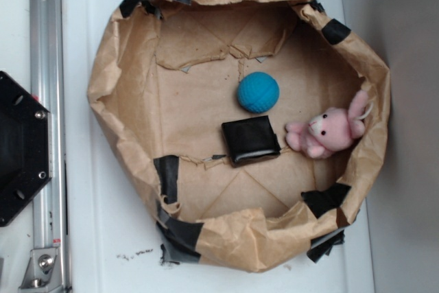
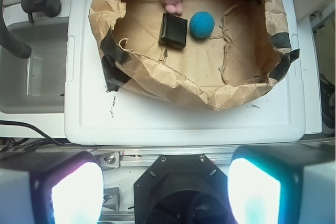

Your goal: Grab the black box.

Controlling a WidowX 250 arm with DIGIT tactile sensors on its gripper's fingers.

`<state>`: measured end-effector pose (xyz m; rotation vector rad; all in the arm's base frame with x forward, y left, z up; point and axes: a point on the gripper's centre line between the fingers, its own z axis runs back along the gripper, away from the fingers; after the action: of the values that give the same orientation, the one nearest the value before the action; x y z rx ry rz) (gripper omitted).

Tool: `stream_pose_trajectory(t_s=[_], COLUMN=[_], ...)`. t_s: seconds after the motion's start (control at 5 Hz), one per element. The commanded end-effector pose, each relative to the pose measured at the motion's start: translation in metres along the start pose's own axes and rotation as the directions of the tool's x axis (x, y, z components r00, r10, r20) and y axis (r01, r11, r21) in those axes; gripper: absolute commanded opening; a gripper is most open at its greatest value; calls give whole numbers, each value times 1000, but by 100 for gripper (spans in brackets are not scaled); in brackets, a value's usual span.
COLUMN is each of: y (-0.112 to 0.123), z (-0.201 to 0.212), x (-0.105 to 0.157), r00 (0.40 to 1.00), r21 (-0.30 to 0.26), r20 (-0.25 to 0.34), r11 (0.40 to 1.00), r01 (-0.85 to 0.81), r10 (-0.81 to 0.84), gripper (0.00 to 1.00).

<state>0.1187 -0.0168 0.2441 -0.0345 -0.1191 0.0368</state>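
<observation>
Black box (image 1: 250,140), small flat matte square, lay on the floor of the crumpled brown paper basin (image 2: 173,80), beside blue knitted ball (image 1: 258,92) and pink plush rabbit (image 1: 329,130) | my gripper (image 2: 164,184) hung spread, empty, well short of the basin | I judged the box straight ahead past the near wall.

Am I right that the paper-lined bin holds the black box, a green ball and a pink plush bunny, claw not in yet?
Almost. The ball is blue, not green; the exterior view shows it plainly. The rest stands: black box and pink plush bunny lie in the paper-lined bin, and the claw is outside it.
</observation>
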Motion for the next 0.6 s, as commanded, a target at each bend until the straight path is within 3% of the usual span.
stream_pose_trajectory(t_s=[0.0, 0.2, 0.4], y=[0, 13, 26], z=[0, -24, -49], x=[0, 41, 77], r00=[1000, 991, 948], r21=[0, -41, -31], r20=[0, 2, -11], r11=[1000, 990, 947], r01=[0, -135, -319], r10=[0, 135, 319], gripper=[100, 100, 100])
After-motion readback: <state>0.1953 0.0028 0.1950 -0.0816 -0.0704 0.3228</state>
